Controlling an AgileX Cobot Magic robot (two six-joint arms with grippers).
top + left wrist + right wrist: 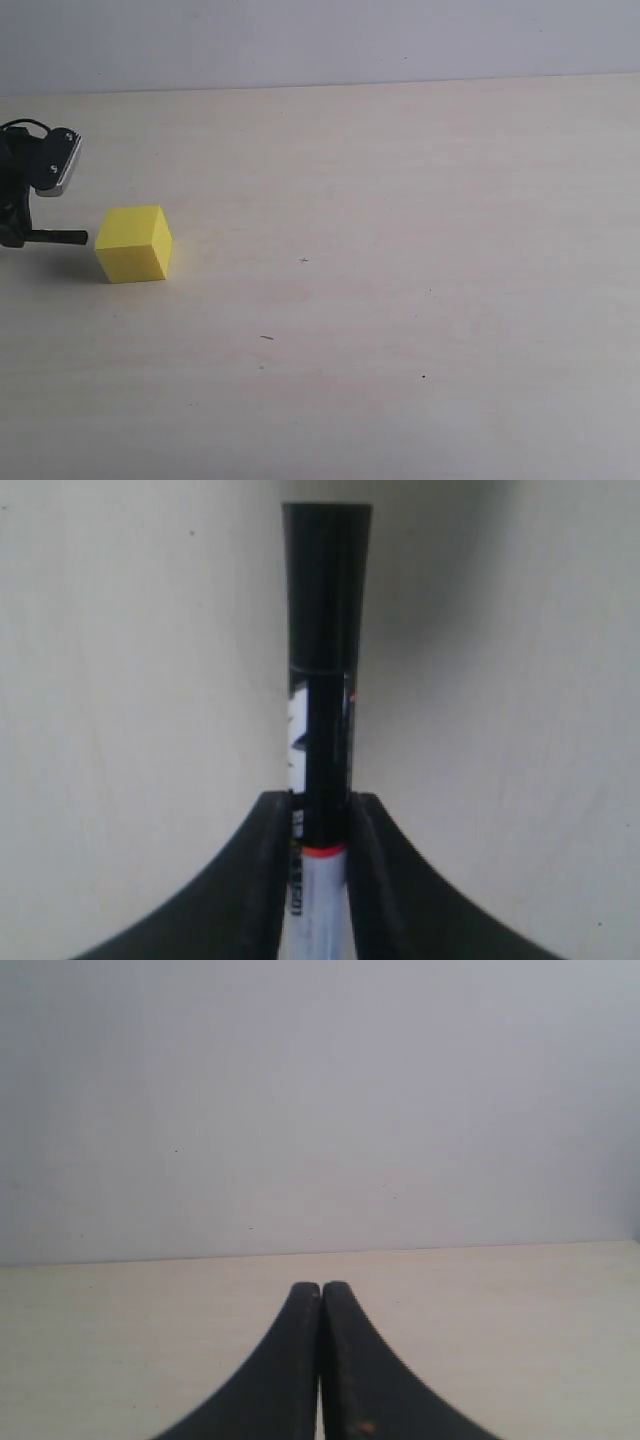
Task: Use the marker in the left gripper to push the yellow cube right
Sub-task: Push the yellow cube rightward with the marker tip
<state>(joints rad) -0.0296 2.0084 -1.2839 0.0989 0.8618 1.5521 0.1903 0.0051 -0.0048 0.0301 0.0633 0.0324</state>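
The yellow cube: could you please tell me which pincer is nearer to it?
Left. The left pincer holds the marker close beside the cube's left face in the exterior view. The right pincer, shut, sees only table and wall, no cube.

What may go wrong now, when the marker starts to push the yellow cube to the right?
1. The left gripper clamps the marker on its barrel, with a long part free ahead, so it might swing or slide back under load.
2. In the exterior view the marker tip seems level with the top part of the yellow cube, so the cube might tip or turn instead of sliding straight.
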